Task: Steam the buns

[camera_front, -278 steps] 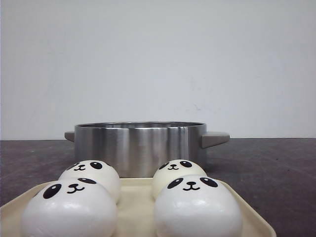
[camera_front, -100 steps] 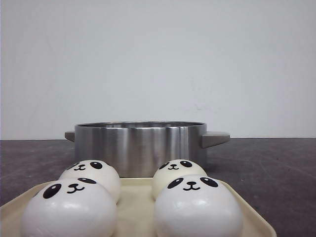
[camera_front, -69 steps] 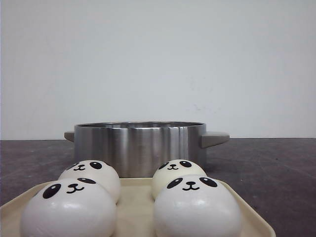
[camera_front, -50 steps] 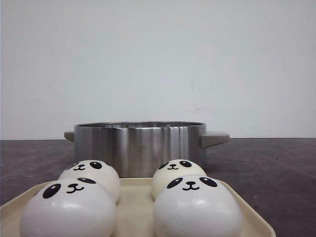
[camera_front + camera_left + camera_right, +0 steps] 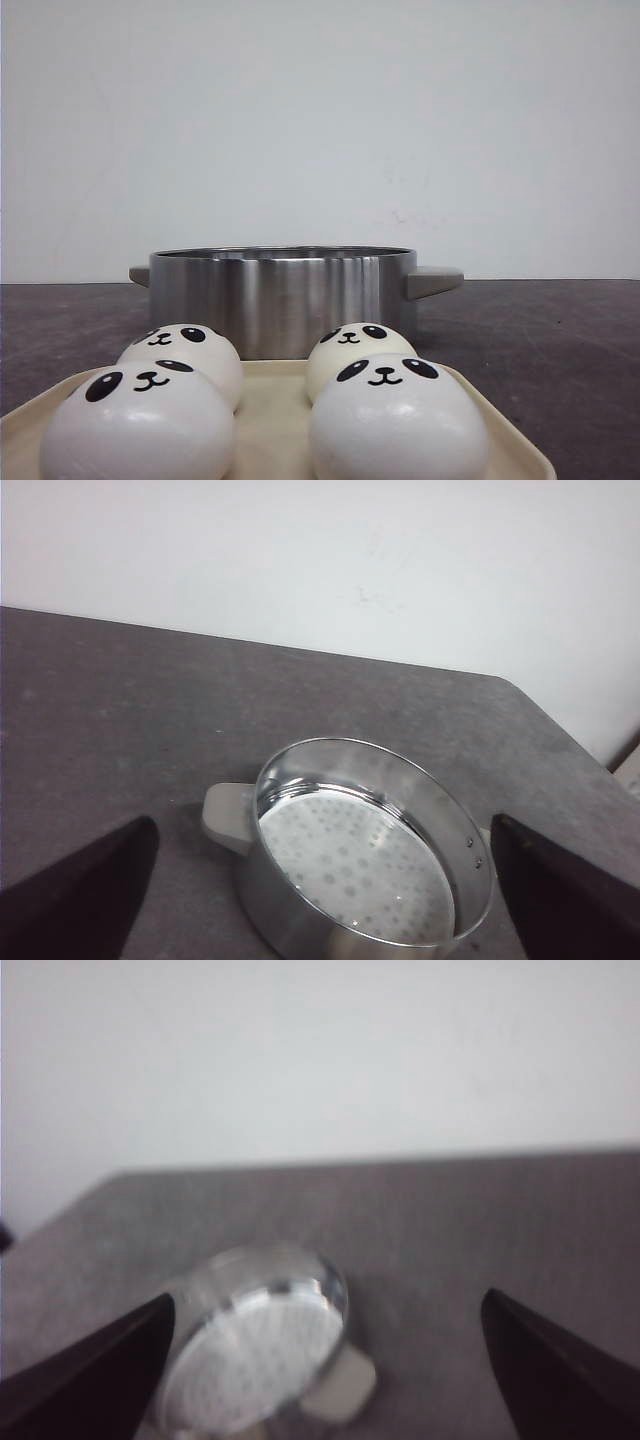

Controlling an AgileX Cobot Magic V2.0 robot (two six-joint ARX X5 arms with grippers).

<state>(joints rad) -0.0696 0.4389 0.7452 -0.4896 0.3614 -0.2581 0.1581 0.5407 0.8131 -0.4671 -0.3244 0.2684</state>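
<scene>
Four buns (image 5: 265,405) noted on cream tray (image 5: 270,400), two by two, panda faces up and toward front camera. Near-left bun (image 5: 138,422) and near-right bun (image 5: 398,418) largest in frame; far-left bun (image 5: 185,355) and far-right bun (image 5: 358,352) just behind them, partly hidden. Bottoms of near pair cut off by frame edge. Gap of bare tray seen between left and right pairs.

Steel pot (image 5: 283,298) stood just beyond tray on dark table (image 5: 560,340), open, no lid, pale handles out to each side. Perforated steamer plate (image 5: 355,865) seen inside from left wrist view; nothing lying on it.

Left gripper (image 5: 320,900): fingers (image 5: 75,895) spread wide, holding nothing, raised above table. Pot lay ahead of and below gripper, framed between the two fingers. Buns not visible from this wrist.

Right gripper (image 5: 325,1375): also spread wide, nothing held, raised. View blurred. Pot (image 5: 255,1345) lay ahead and below, closer to one finger (image 5: 90,1370) than the other. Buns not visible here either.

Neither gripper visible in front view; distance from either to buns could not be judged.
</scene>
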